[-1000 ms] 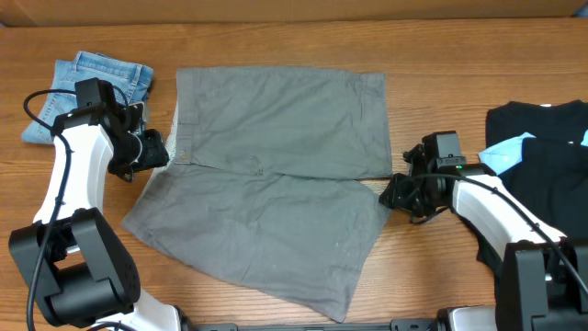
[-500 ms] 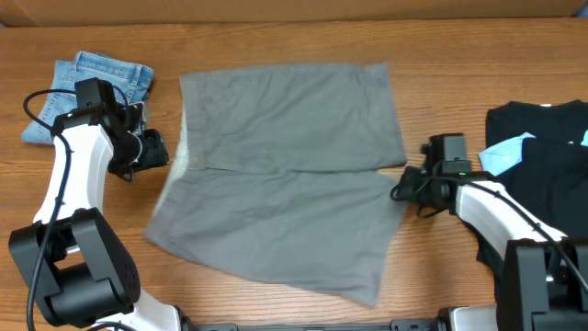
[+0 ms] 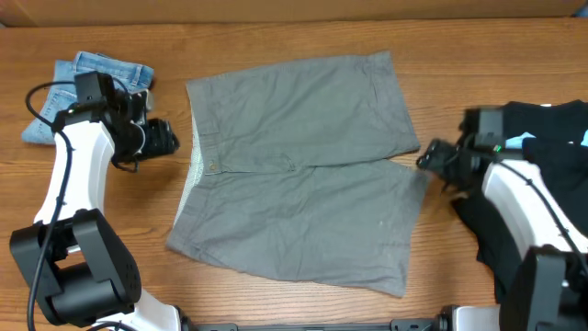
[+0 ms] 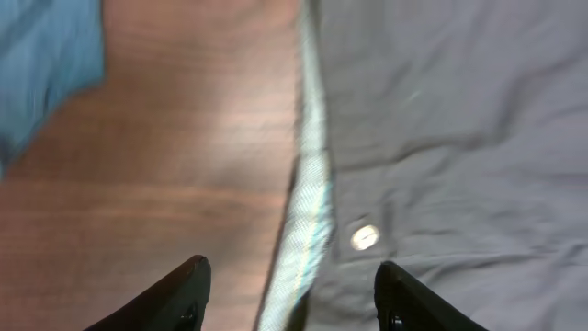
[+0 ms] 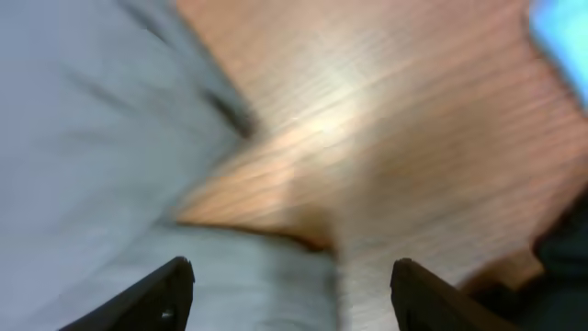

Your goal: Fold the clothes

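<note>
My left gripper [image 3: 171,139] and right gripper [image 3: 428,158] hang spread and empty now the grey shorts [image 3: 303,170] have slid right, flat, ready for folding, I judge.

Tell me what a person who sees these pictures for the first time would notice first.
The wide grey-khaki shorts lie spread flat in the middle of the wooden table, waistband toward the left. The left gripper, open, hovers beside the waistband, and the right gripper, open, is beside the leg hems. Small folded light-blue denim shorts lie at the far left, black garments at the right edge.
</note>
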{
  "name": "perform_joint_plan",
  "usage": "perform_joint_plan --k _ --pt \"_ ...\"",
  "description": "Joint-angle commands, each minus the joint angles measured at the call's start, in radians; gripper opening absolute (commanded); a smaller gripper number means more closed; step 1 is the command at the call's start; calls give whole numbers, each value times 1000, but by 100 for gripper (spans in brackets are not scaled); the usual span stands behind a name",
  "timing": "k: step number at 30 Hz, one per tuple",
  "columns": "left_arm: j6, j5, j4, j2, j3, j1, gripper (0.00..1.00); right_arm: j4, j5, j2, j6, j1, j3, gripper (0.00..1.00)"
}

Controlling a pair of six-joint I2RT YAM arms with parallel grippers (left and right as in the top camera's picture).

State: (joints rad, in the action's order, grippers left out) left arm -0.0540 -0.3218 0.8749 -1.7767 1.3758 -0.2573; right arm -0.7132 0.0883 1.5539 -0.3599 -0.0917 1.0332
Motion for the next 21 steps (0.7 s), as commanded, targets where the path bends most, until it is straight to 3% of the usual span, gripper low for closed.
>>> perform_joint_plan --k 1,9,21 --pt "-13 -101 23 24 121 26 59 -80 149 -56 53 -2 216 72" --pt "15 -34 -27 -2 310 94 62 -186 228 -56 59 -2 500 72" --pt "64 -46 -285 -313 349 94 70 -234 265 -39 42 -2 506 77"
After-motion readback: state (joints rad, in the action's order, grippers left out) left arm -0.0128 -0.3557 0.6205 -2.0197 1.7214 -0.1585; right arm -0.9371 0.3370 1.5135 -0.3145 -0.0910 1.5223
